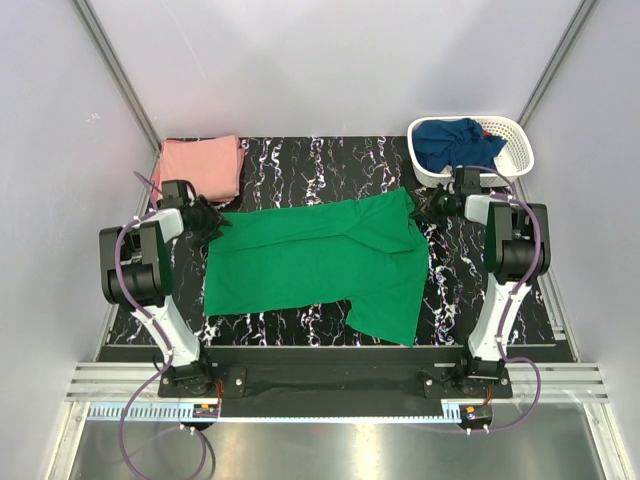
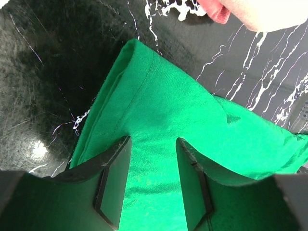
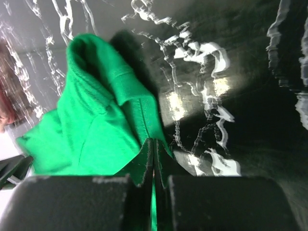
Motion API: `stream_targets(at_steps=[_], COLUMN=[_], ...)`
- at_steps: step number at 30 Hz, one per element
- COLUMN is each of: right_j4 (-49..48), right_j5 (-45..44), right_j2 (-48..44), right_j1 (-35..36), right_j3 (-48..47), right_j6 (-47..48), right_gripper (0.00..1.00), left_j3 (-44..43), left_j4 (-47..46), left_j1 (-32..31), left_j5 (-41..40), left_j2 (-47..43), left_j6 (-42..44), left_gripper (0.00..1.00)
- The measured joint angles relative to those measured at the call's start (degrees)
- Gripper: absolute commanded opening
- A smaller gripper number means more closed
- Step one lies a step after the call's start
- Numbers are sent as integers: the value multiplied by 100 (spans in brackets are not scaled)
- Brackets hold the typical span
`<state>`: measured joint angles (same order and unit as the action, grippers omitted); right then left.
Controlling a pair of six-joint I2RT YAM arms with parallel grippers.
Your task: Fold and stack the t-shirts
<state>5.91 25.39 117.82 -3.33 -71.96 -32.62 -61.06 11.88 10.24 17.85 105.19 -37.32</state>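
Observation:
The bright green t-shirt point(image 1: 310, 260) lies spread on the black marbled table point(image 1: 330, 165), with one part folded over at its right. My left gripper point(image 1: 212, 222) is at the shirt's far-left corner. In the left wrist view it point(image 2: 154, 142) stands open, jaws apart over flat green cloth point(image 2: 163, 101). My right gripper point(image 1: 430, 208) is at the shirt's far-right corner. There it point(image 3: 153, 142) is shut on a thin edge of the green cloth point(image 3: 96, 130). The salmon pink t-shirt point(image 1: 202, 165) lies folded at the back left. The navy t-shirt point(image 1: 455, 142) sits in the basket.
The white lattice basket point(image 1: 520, 140) stands at the back right, just behind my right gripper. A corner of the pink shirt point(image 2: 216, 12) shows beyond my left gripper. Grey walls close in the table on both sides and at the back.

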Motion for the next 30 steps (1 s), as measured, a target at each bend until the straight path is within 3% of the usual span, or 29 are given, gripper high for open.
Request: stream_targets(at_steps=[8, 16, 21, 25, 30], right_j4=[323, 984, 1062, 1169, 1447], right_j5=[-24, -1294, -1532, -1449, -1484], right_j2=[122, -669, -977, -975, -1062], right_j1=[50, 153, 151, 151, 264], right_j3=[-199, 378, 723, 579, 140], right_j6=[-164, -251, -284, -114, 302], right_gripper=[0, 0, 0, 13, 23], left_j3=[0, 0, 0, -37, -203], left_j4=[9, 11, 4, 66, 398], left_j1=[2, 2, 4, 17, 2], left_j5=[-9, -31, 24, 146, 160], left_j2=[0, 0, 0, 0, -87], left_j6=[4, -4, 2, 74, 284], left_gripper=[49, 49, 50, 51, 52])
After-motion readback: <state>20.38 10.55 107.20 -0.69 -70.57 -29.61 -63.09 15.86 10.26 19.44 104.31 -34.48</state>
